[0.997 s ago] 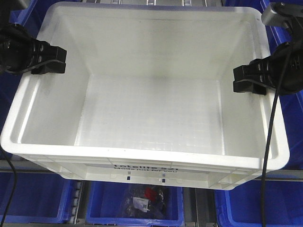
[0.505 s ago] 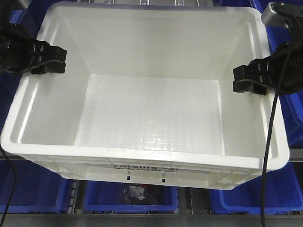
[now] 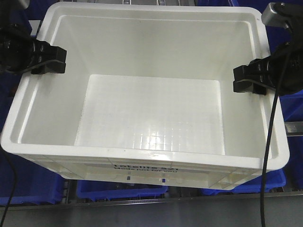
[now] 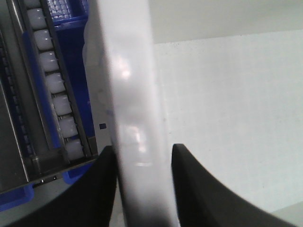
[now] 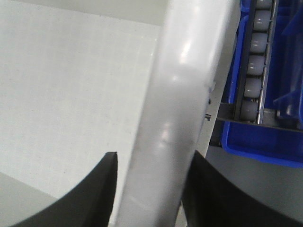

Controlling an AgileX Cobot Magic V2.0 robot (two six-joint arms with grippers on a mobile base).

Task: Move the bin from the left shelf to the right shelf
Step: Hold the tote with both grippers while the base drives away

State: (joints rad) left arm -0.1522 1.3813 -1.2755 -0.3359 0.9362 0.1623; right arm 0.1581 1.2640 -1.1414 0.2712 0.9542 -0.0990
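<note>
**Left gripper** (image 3: 51,61): clamped on the left rim of the bin (image 3: 151,47), one finger inside the wall and one outside. The wrist view shows the rim filling the gap between the jaws.

**Right gripper** (image 3: 246,80): clamped the same way on the right rim, opposite the left.

**Bin:** white tote with nothing inside, held between the two arms over rows of blue bins (image 3: 118,190). It looks level. Whether its underside rests on anything cannot be told.

**Hazards, as judged:**
- Both holds are narrow pinches on a smooth, glossy rim and sit toward the far half of the side walls. The near end could dip and the tote could pivot.
- If the arms travel unevenly or drift apart, the thin walls may flex and the rim may slide out of a jaw.
- A black cable (image 3: 269,142) hangs across the right near corner and could snag on the rim.

**Edges and room:**
- A roller track (image 4: 52,90) runs just beside the left outer wall, and another shows beside the right wall in the right wrist view.
- Blue bins lie close beneath and to either side.
- A grey rail (image 3: 294,126) juts in near the right rim, so sideways clearance to the right looks tight.
</note>
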